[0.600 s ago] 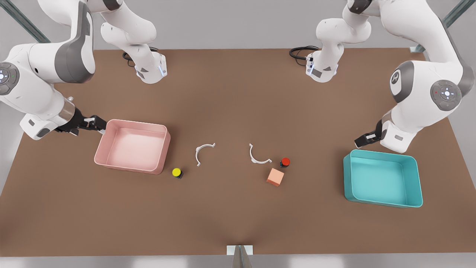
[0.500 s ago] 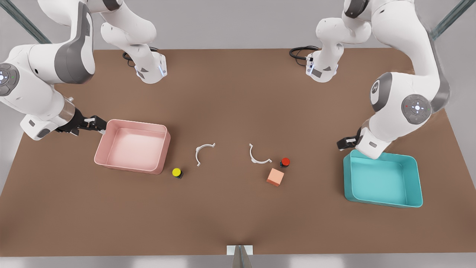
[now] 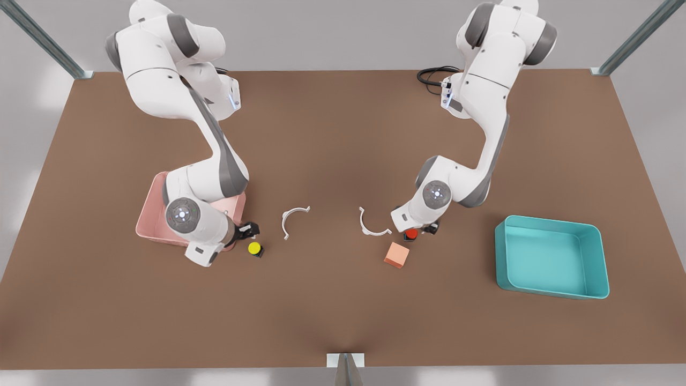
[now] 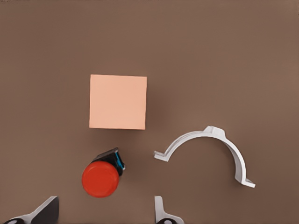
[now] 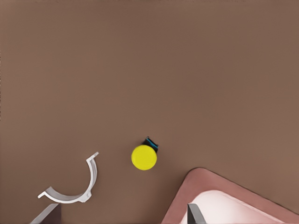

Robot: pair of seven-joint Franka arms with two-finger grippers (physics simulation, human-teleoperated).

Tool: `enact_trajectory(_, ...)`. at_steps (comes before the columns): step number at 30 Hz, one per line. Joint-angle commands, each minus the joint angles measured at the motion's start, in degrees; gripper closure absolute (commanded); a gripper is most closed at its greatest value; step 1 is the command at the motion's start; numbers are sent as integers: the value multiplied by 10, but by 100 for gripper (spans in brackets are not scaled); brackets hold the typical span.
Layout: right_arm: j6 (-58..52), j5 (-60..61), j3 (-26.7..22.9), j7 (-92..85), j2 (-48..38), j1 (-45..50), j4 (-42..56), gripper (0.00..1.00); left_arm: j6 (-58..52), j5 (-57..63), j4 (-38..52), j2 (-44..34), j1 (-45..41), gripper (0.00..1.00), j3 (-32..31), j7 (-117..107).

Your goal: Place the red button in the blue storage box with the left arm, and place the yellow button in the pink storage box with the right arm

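Note:
The red button (image 3: 411, 234) (image 4: 100, 178) stands on the table beside an orange-pink cube (image 3: 396, 254). My left gripper (image 3: 421, 229) (image 4: 105, 215) hovers right over it, open, its fingertips (image 4: 46, 211) wide apart with the button between and below them. The yellow button (image 3: 254, 248) (image 5: 144, 157) sits by the pink storage box (image 3: 150, 217) (image 5: 224, 196), which my right arm partly hides. My right gripper (image 3: 248, 231) (image 5: 121, 217) is open just above and behind the yellow button. The blue storage box (image 3: 501, 257) lies at the front view's right.
Two white curved clips (image 3: 293, 220) (image 3: 371, 224) lie mid-table between the buttons; one (image 4: 210, 149) is close to the red button, the other (image 5: 74, 186) near the yellow one. The cube (image 4: 117, 101) is a finger's width from the red button.
Both arms swung inward from beside the boxes at the table's outer sides to hover over the buttons. No object has moved.

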Motion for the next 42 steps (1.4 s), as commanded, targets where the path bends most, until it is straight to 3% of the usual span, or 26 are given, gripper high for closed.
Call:
enact_trajectory(1,119,1,2,24,12,10,-1,0,96,-1,-3,11,-1,0,0,175)
enact_trajectory(11,190,1,9,13,51,5,-67,0,99,-11,-17,82,12,4,-3,197)
enact_trajectory(15,189,0,9,-12,63,-15,-76,0,99,-20,-15,81,12,36,-3,197)
enact_trajectory(19,200,0,9,-19,60,-18,-121,0,92,-20,-15,66,21,44,-2,204)
enact_trajectory(22,210,-18,9,-24,60,-20,-138,0,-38,-19,-10,-12,76,44,0,303)
enact_trajectory(24,223,-20,9,-23,64,-19,-138,0,-232,-18,60,-45,152,45,2,449)
enact_trajectory(25,228,-20,9,-23,68,-19,-137,0,-272,-17,86,-45,188,45,2,502)
enact_trajectory(29,279,-33,9,-24,83,-16,-168,0,-322,10,123,-38,330,44,2,741)
enact_trajectory(32,324,-34,9,-24,83,-17,-201,0,-302,13,131,-5,333,42,32,790)
enact_trajectory(33,326,-34,9,-24,83,-17,-200,0,-300,13,139,6,333,35,42,799)
enact_trajectory(34,340,-34,9,-24,84,-16,-200,0,-300,13,141,13,331,0,41,798)
enact_trajectory(38,380,-34,9,-24,91,-13,-201,0,-304,9,163,11,329,0,44,771)
enact_trajectory(40,384,-41,9,-24,97,-15,-201,0,-310,10,189,-1,300,0,41,571)
enact_trajectory(42,387,-42,9,-24,97,-15,-201,13,-357,-4,239,-42,283,0,35,279)
